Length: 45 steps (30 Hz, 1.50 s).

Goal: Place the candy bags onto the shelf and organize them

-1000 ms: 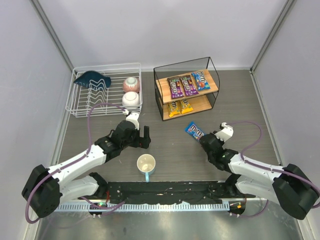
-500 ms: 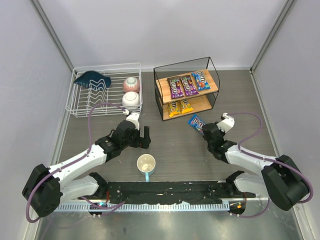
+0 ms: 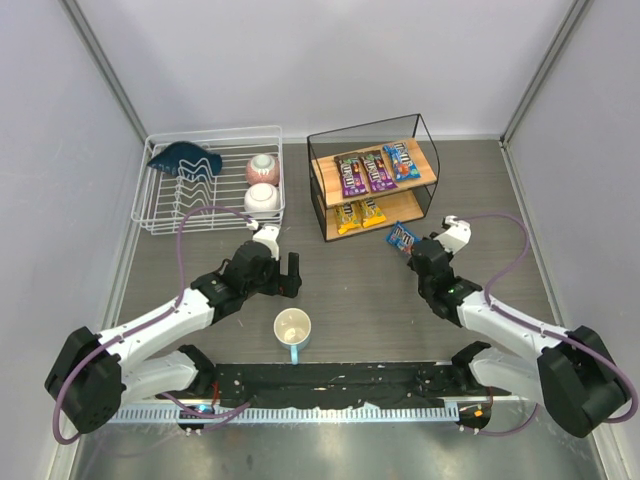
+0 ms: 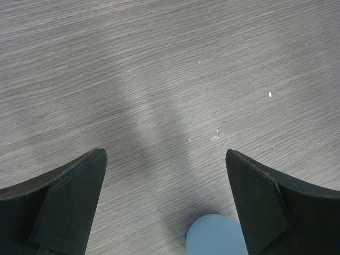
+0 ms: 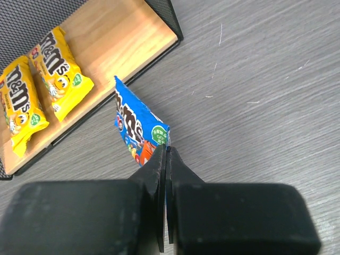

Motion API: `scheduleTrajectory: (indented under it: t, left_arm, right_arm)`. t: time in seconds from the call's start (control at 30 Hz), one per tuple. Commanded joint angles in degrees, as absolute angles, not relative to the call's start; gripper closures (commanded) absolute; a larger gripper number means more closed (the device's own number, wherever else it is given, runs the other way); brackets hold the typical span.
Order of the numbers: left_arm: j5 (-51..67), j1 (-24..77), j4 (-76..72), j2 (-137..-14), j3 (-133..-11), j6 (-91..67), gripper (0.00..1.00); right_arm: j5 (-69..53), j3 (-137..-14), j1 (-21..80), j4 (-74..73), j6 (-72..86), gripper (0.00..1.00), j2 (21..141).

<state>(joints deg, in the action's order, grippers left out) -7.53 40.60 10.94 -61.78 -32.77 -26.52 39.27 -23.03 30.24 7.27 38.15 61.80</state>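
Note:
My right gripper (image 3: pixel 418 250) (image 5: pixel 168 150) is shut on a blue candy bag (image 3: pixel 402 236) (image 5: pixel 137 129) and holds it just in front of the shelf (image 3: pixel 418 186), near the lower board (image 5: pixel 111 32). The top board carries two purple bags (image 3: pixel 352 175) (image 3: pixel 378 170) and a blue bag (image 3: pixel 401 160). The lower board carries two yellow bags (image 3: pixel 347 216) (image 3: pixel 372 211), also in the right wrist view (image 5: pixel 59 71) (image 5: pixel 20 103). My left gripper (image 3: pixel 293 273) (image 4: pixel 166 159) is open and empty over bare table.
A white wire dish rack (image 3: pixel 210 218) at the back left holds a dark blue dish (image 3: pixel 185 158) and two bowls (image 3: pixel 262 168) (image 3: pixel 262 199). A blue-handled mug (image 3: pixel 292 330) stands near the front centre; its blue side shows in the left wrist view (image 4: pixel 215 235).
My right gripper has carried the blue candy bag a little away from me, to just in front of the shelf's lower board. The left arm has not moved.

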Motion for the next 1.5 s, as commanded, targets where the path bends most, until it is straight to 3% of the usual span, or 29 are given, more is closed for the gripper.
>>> scheduleTrajectory:
  t: [0.0,1.47]
  left_arm:
    - [-8.44,40.78,8.44,-61.61,-34.8,-25.66,0.0]
    - [-9.05,40.78,8.44,-61.96,-34.81,-25.14,0.0]
  right_arm:
    - [39.81,-25.49,30.06,8.96,33.4,0.99,59.68]
    - [31.2,-32.96,30.06,25.84,13.63,0.99,69.61]
